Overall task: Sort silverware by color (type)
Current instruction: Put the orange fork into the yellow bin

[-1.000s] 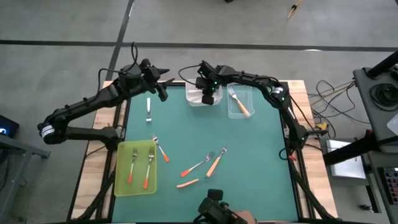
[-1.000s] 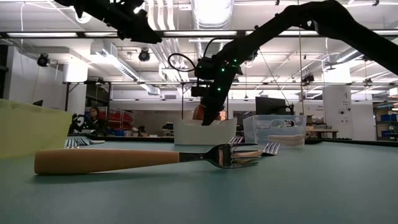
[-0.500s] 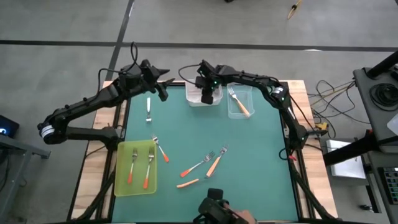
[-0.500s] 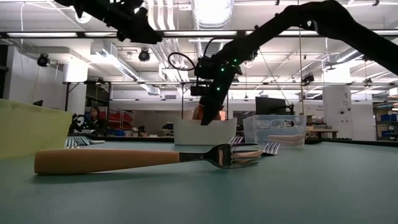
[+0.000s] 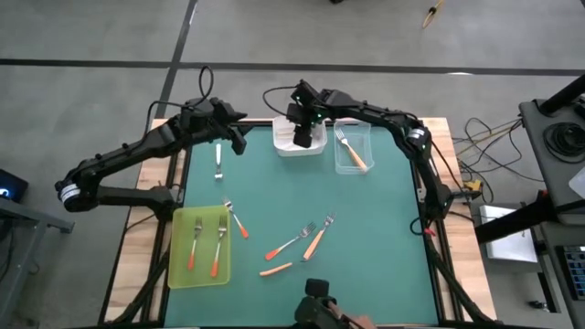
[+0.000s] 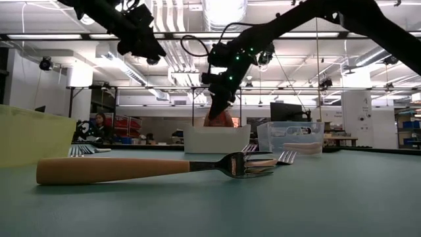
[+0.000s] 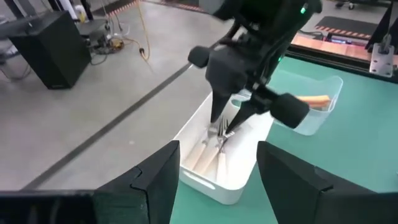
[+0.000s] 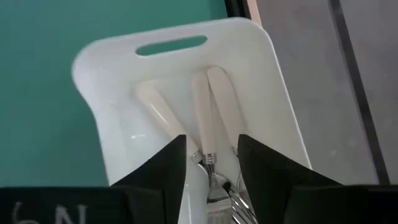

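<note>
Right wrist: my right gripper [image 8: 211, 155] open above white forks [image 8: 208, 118] in white tray [image 8: 99, 74] | left gripper [image 7: 217, 177] open, far left

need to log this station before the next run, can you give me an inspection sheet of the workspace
surface: green table top on a wooden frame.
job's things: white-handled forks in the white tray; one white-handled fork loose near the left arm; one light orange fork in the clear tray; two red-orange forks in the yellow-green tray; four more loose forks on the near half of the table.
clutter: nothing seen.
grippers: right claw open above the white tray, holding nothing; left claw open, waiting beside that tray.
cables: black cable loops at the arms, more off the table's right side.
surroundings: grey floor, workshop behind.
</note>
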`<state>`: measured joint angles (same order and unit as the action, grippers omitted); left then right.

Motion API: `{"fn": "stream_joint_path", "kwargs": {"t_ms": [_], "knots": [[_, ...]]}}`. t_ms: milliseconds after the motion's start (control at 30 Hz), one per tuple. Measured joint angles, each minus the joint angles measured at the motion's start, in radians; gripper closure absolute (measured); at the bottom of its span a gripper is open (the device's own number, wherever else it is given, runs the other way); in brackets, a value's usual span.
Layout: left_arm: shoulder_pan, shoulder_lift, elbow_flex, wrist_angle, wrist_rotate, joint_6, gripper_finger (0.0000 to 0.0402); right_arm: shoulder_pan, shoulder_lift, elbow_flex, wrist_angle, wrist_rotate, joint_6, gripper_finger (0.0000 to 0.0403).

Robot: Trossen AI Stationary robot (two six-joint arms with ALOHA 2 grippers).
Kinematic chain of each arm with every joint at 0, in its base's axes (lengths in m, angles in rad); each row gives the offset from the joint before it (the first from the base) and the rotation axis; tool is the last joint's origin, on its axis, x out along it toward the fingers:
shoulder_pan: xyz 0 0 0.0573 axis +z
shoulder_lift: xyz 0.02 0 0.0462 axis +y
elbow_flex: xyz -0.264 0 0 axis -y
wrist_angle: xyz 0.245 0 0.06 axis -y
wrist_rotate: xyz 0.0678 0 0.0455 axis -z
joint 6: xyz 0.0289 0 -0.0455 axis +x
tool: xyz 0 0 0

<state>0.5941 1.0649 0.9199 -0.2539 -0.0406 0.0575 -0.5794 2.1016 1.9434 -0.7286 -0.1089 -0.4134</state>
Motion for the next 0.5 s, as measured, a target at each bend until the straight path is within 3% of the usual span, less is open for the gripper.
{"fn": "stream_joint_path", "kwargs": {"t_ms": [300,500], "knots": [[0.0,0.002,0.0,-0.061,0.0,-0.096,0.0205,0.013,-0.064,-0.035,-0.024,-0.006,0.002,0.0277],[0.0,0.002,0.0,-0.209,-0.006,-0.236,0.0206,0.019,-0.213,-0.186,0.035,-0.056,0.021,0.0287]]}}
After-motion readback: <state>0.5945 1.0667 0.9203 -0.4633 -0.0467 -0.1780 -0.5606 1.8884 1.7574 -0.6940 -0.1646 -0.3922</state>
